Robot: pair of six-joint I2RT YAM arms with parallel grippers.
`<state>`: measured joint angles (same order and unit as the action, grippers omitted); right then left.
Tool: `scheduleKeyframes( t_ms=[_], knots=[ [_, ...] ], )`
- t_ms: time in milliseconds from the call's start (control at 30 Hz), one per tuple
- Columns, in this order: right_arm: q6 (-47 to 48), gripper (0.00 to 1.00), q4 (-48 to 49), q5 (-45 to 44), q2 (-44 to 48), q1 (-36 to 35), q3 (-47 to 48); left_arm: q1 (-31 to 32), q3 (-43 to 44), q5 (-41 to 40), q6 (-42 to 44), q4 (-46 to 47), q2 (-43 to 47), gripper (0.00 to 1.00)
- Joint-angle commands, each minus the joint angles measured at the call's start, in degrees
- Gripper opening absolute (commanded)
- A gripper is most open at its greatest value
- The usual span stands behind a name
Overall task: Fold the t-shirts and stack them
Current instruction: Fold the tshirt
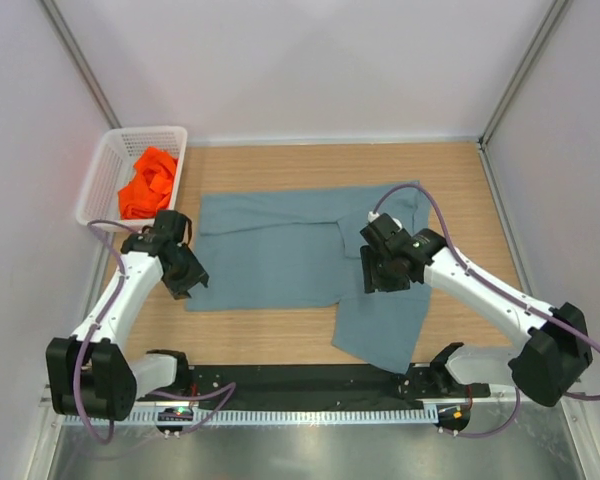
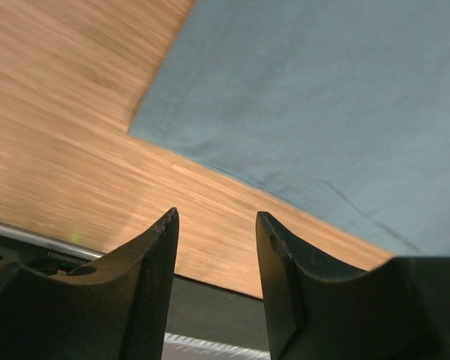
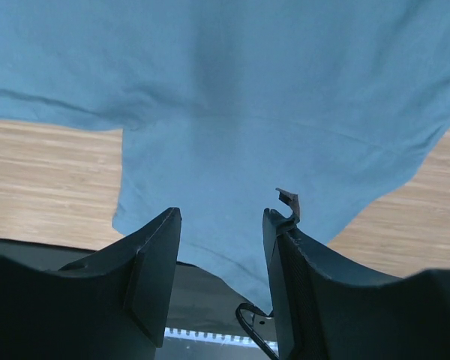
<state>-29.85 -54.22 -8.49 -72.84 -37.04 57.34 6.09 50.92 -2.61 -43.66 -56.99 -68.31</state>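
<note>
Left pincer (image 2: 216, 219) gapes beside grey-blue shirt (image 2: 322, 97) edge.

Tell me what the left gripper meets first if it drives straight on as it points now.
Likely the bare wooden tabletop, just short of the near edge of the dusty grey-blue cloth t-shirt, though depth is unclear.

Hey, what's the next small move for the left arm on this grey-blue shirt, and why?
Probably lower the left gripper onto the grey-blue shirt at its near left corner and pinch it. The jaws stand open on nothing, over bare table, that corner lies just ahead, and the shirt is spread out, not yet fully folded. The orange shirt lies in the basket.
</note>
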Motion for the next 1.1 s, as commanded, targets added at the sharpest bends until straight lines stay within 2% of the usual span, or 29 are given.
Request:
scheduleKeyframes(
  t_ms=[0, 133, 267, 500, 667, 800, 1067],
  knots=[
    [-2.94, 0.54, -0.88, 0.06, 5.15, -0.67, -1.61, -1.51, -1.5, -6.62, -8.8, -0.67, 0.47, 0.47],
    [-2.5, 0.55, -3.78, -2.4, 7.8, -0.76, -2.67, -4.24, -8.63, -2.23, -14.87, 1.97, -2.6, 0.4],
    [-3.03, 0.55, -6.16, -2.67, 8.68, -0.75, -3.2, -5.74, -12.33, -1.08, -18.12, 4.69, -4.63, 0.38],
    [-6.01, 0.55, -6.69, -1.53, 9.82, -0.67, -7.58, -5.82, -10.93, -6.0, -18.66, 3.73, -1.92, 0.38],
    [-6.63, 0.54, -2.49, -1.01, 7.37, -0.58, -9.44, -5.82, -10.31, -7.05, -17.78, 3.99, 0.11, 0.39],
    [-7.07, 0.54, 0.07, 1.54, 3.06, -0.58, -9.97, -8.55, -11.1, -6.79, -17.16, 4.96, -1.47, 0.45],
    [-7.77, 0.54, 0.96, 1.72, 1.47, -0.67, -10.41, -10.66, -10.14, -5.92, -14.79, 8.03, -5.51, 0.44]
  ],
)
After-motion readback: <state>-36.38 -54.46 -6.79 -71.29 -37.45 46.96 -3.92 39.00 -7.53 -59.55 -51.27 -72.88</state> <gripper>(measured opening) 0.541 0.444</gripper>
